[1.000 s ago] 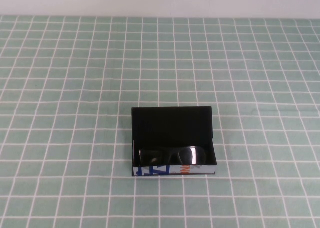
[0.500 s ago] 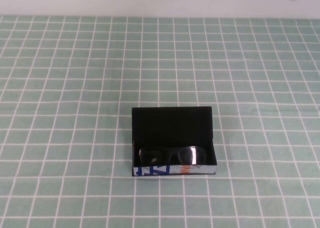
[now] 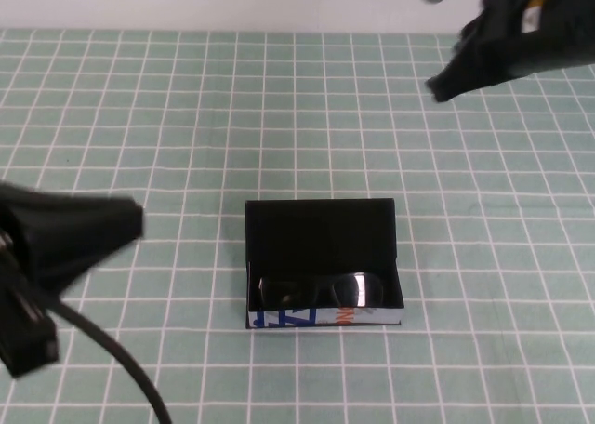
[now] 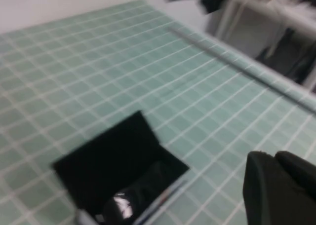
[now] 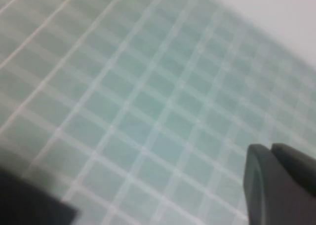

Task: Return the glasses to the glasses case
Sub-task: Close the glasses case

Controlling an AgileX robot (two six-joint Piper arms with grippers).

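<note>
The black glasses case (image 3: 321, 231) stands open at the table's middle, lid upright at the back, white printed strip at the front. The dark-framed glasses (image 3: 321, 290) lie folded inside it. The case (image 4: 106, 158) and glasses (image 4: 123, 207) also show in the left wrist view. My left gripper (image 3: 130, 221) hangs above the table left of the case, fingers together and empty; it also shows in its wrist view (image 4: 276, 158). My right gripper (image 3: 437, 89) hangs far back right of the case, fingers together and empty; it also shows in its wrist view (image 5: 271, 148).
The green checked tablecloth (image 3: 139, 117) covers the table up to a white wall at the back. The left wrist view shows the table's edge (image 4: 237, 62) with furniture beyond. A dark blurred shape (image 5: 29, 205) sits in a corner of the right wrist view.
Both arms have swung into the high view: the left from the left edge, the right from the top right. The case and glasses have not moved.
</note>
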